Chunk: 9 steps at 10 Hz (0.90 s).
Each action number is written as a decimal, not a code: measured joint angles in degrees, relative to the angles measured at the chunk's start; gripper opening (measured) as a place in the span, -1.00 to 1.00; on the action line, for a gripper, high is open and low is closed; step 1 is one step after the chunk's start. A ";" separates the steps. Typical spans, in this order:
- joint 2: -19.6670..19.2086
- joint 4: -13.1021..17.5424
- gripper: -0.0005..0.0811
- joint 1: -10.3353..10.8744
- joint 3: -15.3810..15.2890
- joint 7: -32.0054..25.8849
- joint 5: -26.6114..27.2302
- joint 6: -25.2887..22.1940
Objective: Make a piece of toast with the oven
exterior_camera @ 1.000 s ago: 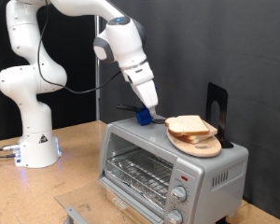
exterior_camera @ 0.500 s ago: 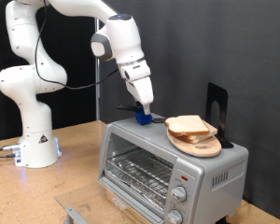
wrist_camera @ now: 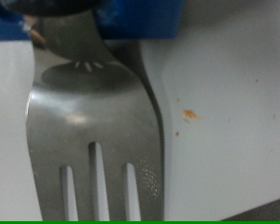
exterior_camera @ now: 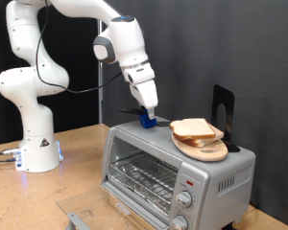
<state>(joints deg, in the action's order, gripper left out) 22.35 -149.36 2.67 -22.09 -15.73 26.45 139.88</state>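
Observation:
Several pale slices of toast [exterior_camera: 194, 128] lie stacked on a round wooden plate [exterior_camera: 207, 149] on top of the silver oven [exterior_camera: 154, 172]. The oven's glass door is folded down open and the wire rack behind it is bare. My gripper [exterior_camera: 149, 114] hangs tilted over the oven's top, at the exterior view's left of the plate. It is open at the blue handle [exterior_camera: 147, 121] of a metal fork [wrist_camera: 93, 121]. In the wrist view the fork's tines lie just over the oven's silver top [wrist_camera: 229, 112], which has a few crumbs on it. No toast shows in the wrist view.
A black stand [exterior_camera: 223, 107] rises behind the plate at the oven's back right. Two round knobs [exterior_camera: 185, 199] sit on the oven's front right. The robot's white base [exterior_camera: 34, 144] stands on the wooden table at the exterior view's left. A grey piece [exterior_camera: 77, 220] lies at the table's front edge.
The gripper has drawn back a little to the exterior view's left, away from the toast stack. In the last half second it has stayed still.

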 joint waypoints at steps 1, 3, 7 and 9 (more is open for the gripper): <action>-0.26 -0.06 0.99 -0.10 0.01 0.25 0.01 -0.03; -0.87 -0.13 0.99 -0.28 0.04 0.46 0.10 -0.03; -1.76 -0.15 0.99 -0.49 0.09 0.46 0.42 0.29; -1.76 -0.15 0.99 -0.49 0.10 0.46 1.18 0.31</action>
<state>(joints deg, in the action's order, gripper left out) 20.59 -149.51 2.18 -21.99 -15.26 27.63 140.19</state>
